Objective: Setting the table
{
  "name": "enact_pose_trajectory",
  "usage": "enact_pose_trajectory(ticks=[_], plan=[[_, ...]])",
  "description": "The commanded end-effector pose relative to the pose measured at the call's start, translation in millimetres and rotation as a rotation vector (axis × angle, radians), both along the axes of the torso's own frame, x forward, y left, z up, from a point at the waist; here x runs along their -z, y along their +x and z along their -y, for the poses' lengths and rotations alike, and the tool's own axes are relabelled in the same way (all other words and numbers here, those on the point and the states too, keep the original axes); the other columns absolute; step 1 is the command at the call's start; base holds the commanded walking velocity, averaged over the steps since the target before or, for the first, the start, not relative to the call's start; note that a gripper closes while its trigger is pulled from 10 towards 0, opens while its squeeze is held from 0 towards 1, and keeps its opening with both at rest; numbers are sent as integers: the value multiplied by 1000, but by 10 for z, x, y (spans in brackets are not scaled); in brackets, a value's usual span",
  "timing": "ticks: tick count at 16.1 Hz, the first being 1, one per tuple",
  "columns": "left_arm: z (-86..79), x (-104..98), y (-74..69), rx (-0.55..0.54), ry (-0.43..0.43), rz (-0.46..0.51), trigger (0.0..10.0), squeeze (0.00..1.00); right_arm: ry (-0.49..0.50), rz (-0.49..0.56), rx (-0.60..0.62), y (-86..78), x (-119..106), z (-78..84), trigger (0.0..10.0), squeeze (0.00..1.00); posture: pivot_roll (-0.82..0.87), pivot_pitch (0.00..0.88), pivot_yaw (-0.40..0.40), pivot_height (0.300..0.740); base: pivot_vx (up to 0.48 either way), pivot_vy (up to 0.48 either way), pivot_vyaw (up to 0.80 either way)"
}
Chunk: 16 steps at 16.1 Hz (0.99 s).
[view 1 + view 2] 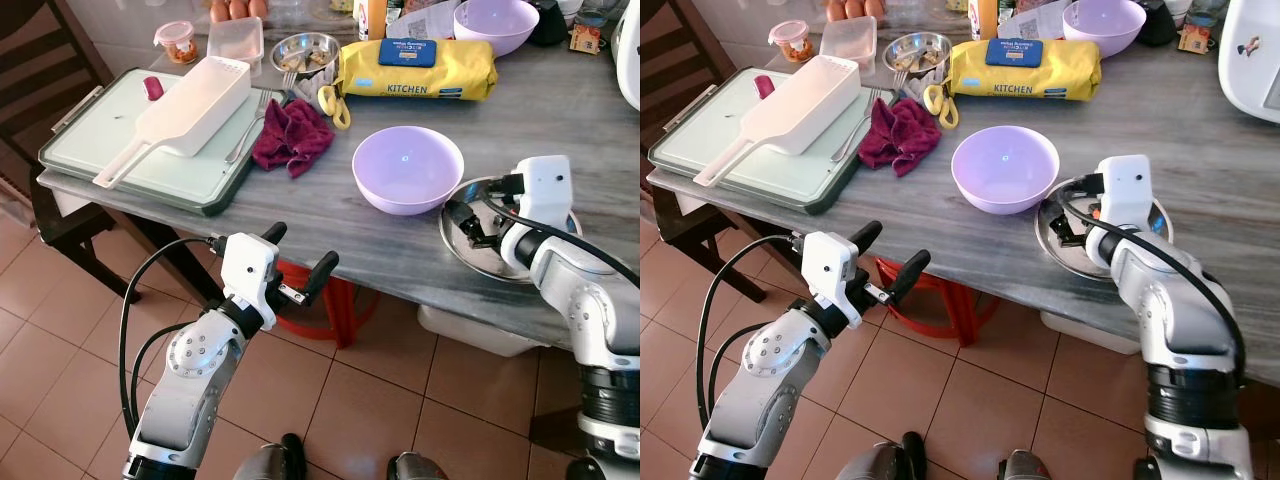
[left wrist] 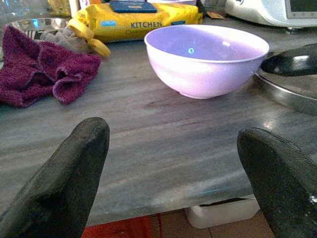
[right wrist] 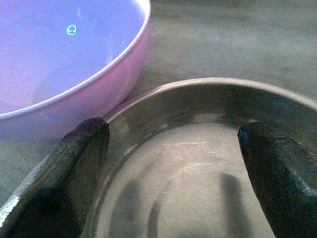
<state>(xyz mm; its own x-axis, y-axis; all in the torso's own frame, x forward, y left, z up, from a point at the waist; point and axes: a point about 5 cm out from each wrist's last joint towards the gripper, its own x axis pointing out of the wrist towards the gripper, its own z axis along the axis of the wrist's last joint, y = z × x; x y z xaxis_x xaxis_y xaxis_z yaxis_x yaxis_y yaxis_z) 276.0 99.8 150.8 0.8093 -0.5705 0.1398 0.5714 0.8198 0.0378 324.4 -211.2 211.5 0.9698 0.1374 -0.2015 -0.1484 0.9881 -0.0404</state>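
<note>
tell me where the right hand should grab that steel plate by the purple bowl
Grip the steel plate by its raised near rim, coming from the table edge: it lies flat and shallow, and the purple bowl crowds its far left side. The open right hand is already over it.

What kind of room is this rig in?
Most likely a home kitchen or dining corner: a grey marble-look table on terracotta floor tiles, crowded with a lilac bowl, a steel plate under the open right gripper, and a yellow pack marked KITCHEN.
</note>
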Motion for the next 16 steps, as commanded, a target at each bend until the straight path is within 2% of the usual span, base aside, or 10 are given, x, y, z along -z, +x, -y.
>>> enact_pose_trajectory(ticks=[1, 3, 6, 8, 9, 10, 12, 13, 14, 16], plan=[[-42, 27, -6, -17, 12, -5, 10000, 0, -12, 29, 2, -55, -69, 41, 10000, 31, -163, 234, 95, 740, 0, 0, 0], [-46, 25, -3, -17, 8, -3, 10000, 0, 0, 122, 14, -185, -208, 121, 10000, 31, -175, 230, 96, 740, 0, 0, 0], [-56, 29, 9, -14, 10, -2, 10000, 0, 10, 208, 74, -291, -309, 201, 10000, 24, -186, 225, 98, 740, 0, 0, 0], [-61, 16, 11, 0, 2, 2, 10000, 0, 4, 315, 95, -381, -414, 165, 10000, 31, -189, 219, 101, 740, 0, 0, 0], [-62, 16, 12, 1, 1, 2, 10000, 0, 1, 334, 97, -395, -430, 149, 10000, 31, -189, 219, 101, 740, 0, 0, 0], [-68, 15, 14, 3, -1, 3, 10000, 0, -10, 393, 96, -439, -477, 62, 10000, 27, -187, 216, 101, 740, 0, 0, 0], [-97, -45, 40, -33, -26, 34, 10000, 0, -45, 459, 45, -495, -465, -214, 10000, 35, -180, 208, 100, 740, 0, 0, 0], [-101, -54, 43, -38, -29, 39, 10000, 0, -37, 467, 45, -502, -467, -243, 10000, 35, -180, 208, 100, 740, 0, 0, 0], [-123, -86, 55, -67, -35, 53, 10000, 0, -13, 479, 50, -520, -449, -320, 10000, 31, -170, 201, 103, 740, 0, 0, 0], [-197, -173, 154, -179, -44, 82, 10000, 0, -65, 539, 29, -587, -425, -533, 10000, 0, -163, 194, 104, 740, 0, 0, 0]])
